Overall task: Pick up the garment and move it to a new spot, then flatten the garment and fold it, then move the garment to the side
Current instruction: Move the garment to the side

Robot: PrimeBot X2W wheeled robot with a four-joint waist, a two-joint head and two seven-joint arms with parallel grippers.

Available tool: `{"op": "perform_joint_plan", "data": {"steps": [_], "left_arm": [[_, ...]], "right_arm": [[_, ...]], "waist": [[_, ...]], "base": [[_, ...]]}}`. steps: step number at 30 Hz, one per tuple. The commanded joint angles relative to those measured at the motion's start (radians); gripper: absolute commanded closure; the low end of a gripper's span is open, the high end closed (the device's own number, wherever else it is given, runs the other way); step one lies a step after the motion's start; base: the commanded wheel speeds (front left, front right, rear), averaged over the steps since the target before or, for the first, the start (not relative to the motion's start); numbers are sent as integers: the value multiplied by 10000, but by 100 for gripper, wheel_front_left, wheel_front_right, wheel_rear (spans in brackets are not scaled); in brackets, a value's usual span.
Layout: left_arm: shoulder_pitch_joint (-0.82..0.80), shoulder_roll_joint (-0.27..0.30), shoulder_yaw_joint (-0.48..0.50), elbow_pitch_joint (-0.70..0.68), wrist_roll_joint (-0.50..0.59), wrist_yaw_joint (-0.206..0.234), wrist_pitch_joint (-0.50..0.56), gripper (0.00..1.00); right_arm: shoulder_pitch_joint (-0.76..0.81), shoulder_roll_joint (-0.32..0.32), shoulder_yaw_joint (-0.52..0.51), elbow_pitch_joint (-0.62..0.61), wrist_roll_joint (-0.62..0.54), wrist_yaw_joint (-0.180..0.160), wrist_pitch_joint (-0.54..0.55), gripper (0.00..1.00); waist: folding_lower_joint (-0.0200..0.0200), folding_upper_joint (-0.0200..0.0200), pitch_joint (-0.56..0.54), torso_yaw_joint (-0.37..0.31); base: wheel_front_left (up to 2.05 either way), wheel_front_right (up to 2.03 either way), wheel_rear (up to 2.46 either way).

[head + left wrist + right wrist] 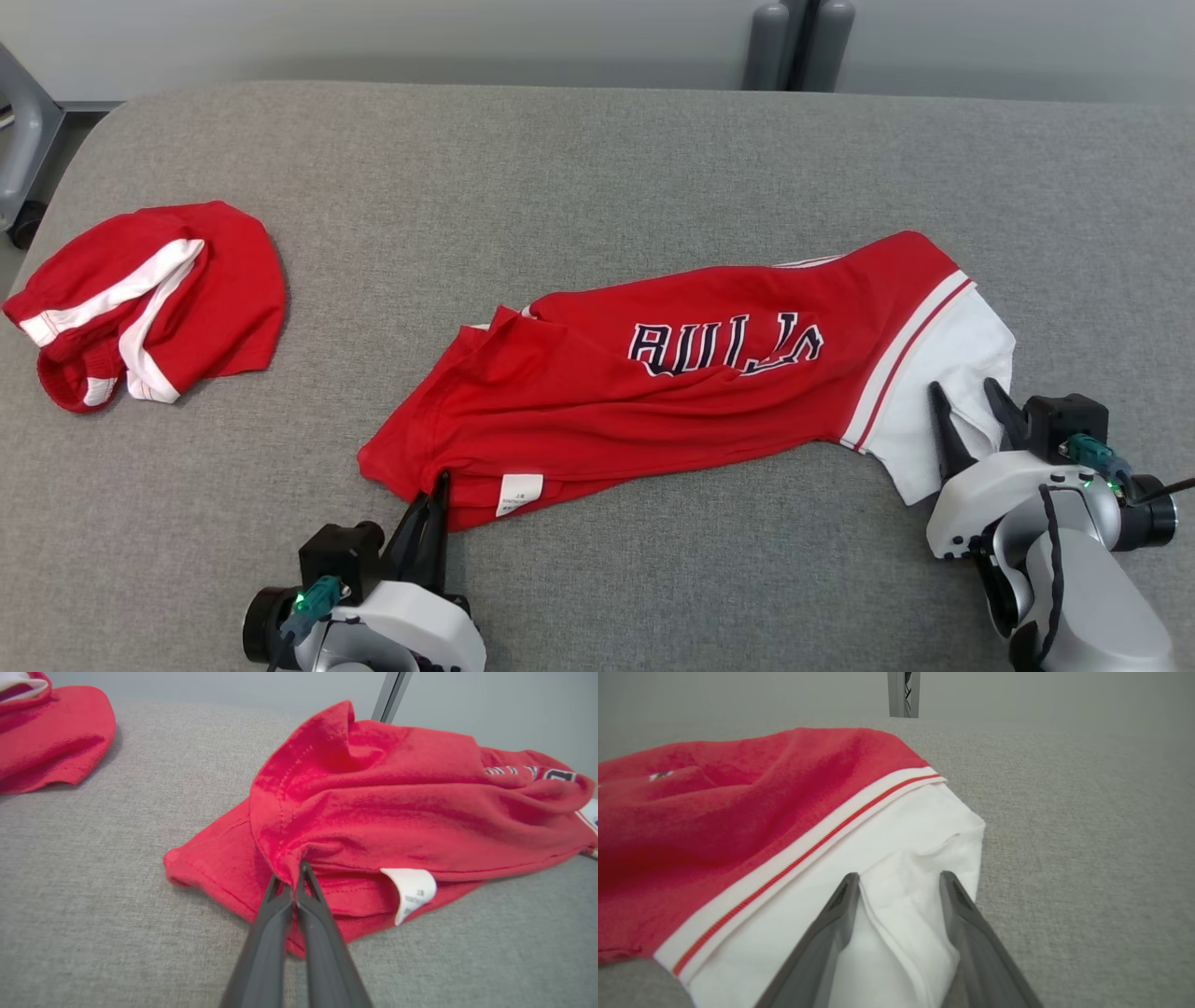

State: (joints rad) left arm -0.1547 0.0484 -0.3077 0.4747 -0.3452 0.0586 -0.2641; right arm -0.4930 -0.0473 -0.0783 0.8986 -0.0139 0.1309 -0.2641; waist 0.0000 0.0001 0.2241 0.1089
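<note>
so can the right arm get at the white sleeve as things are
Probably yes: the right gripper sits at the white sleeve of the Bulls jersey, open fingers either side of a raised fold, nothing else in the way.

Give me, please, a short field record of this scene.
surface: grey table
jersey: red, white sleeve, lying rumpled, lettering up
left fingers: shut on the jersey's red edge, beside the label
right fingers: open, straddling a fold of the sleeve
shorts: red with white stripes, bunched at the far left, untouched
</note>
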Motion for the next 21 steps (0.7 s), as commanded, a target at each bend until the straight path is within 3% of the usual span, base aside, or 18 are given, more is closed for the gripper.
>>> {"op": "perform_joint_plan", "data": {"steps": [1,3,5,11,17,21], "left_arm": [[-199,44,74,25,30,43,-2,100],[-185,44,108,49,91,38,-2,100],[-127,44,160,68,108,16,-2,100],[-53,44,454,-94,193,28,-2,100],[-484,43,1145,-933,767,-225,-5,100],[-1200,408,1766,-1474,1211,-499,-5,100]], "right_arm": [[-53,-68,-36,-56,63,-1,-3,59],[58,-68,-23,-182,149,-3,-3,71],[205,-71,-45,-184,210,-3,-2,100],[328,-68,-138,-697,562,-3,-3,100],[209,-82,116,-2334,1542,-3,-5,100],[-210,-71,63,-3432,2031,-1,-3,100]], "waist": [[0,-1,-3,-13],[0,-1,-48,-37],[0,-1,-132,-73],[0,-1,-522,-266],[0,-1,-1178,-622],[0,-1,-1646,-967]], "base": [[0,0,0],[0,0,0],[0,0,0],[0,0,0],[0,0,0],[0,0,0]]}}
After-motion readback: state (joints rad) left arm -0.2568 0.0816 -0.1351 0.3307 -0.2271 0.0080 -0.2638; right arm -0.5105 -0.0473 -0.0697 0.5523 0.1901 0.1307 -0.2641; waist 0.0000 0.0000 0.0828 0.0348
